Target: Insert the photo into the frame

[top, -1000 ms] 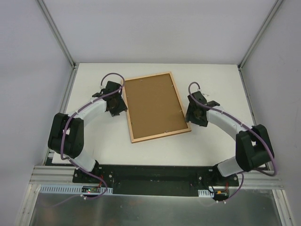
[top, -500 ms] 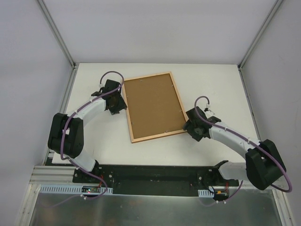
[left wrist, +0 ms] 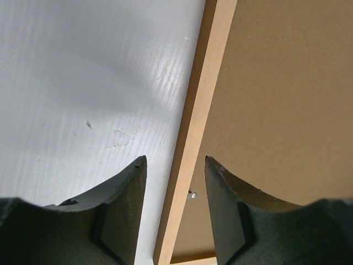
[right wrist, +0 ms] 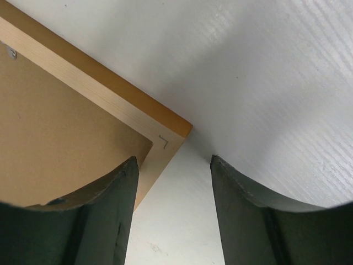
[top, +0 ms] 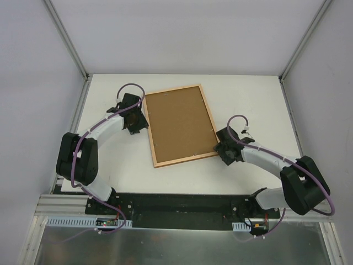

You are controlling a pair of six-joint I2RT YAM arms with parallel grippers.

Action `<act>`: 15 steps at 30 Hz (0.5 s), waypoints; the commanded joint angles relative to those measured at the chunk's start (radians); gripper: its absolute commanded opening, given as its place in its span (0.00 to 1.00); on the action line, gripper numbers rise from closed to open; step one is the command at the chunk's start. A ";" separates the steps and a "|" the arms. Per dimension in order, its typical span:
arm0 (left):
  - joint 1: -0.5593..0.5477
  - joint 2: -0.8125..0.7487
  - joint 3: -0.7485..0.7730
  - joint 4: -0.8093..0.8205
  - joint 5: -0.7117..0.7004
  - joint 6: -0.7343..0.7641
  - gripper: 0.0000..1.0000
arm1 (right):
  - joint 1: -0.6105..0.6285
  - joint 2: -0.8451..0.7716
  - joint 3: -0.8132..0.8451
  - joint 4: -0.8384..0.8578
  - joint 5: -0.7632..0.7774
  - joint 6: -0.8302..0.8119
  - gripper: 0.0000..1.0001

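Top external view: frame lay face down on the white surface, one arm at each long side.

Only the brown fibreboard back showed, so I couldn't see the photo anywhere, maybe under the backing, can't say. Left pincer sat straddling the frame's wooden left edge, jaws partway apart with the rail between them, not visibly squeezing it. Right pincer hung over the near right corner, jaws parted, one over the wood and one over bare surface, gripping nothing. Looked to me like the late stage, securing or squaring up the back. A small metal tab showed by the left rail, so I'd guess the next move needed careful pressing on tabs or a firm hold on both edges without skidding the frame.
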 commanded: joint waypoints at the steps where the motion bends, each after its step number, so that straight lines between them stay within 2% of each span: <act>1: 0.011 -0.024 0.034 -0.004 0.006 0.001 0.45 | 0.005 0.037 0.037 0.017 0.024 0.027 0.54; 9: 0.030 -0.015 0.063 -0.005 0.021 0.014 0.45 | 0.002 0.103 0.029 0.013 -0.024 -0.092 0.21; 12: 0.044 0.005 0.121 -0.020 0.025 0.037 0.46 | -0.055 0.132 0.034 0.024 -0.065 -0.254 0.01; 15: 0.053 0.039 0.185 -0.054 0.020 0.078 0.51 | -0.121 0.174 0.078 0.001 -0.114 -0.467 0.01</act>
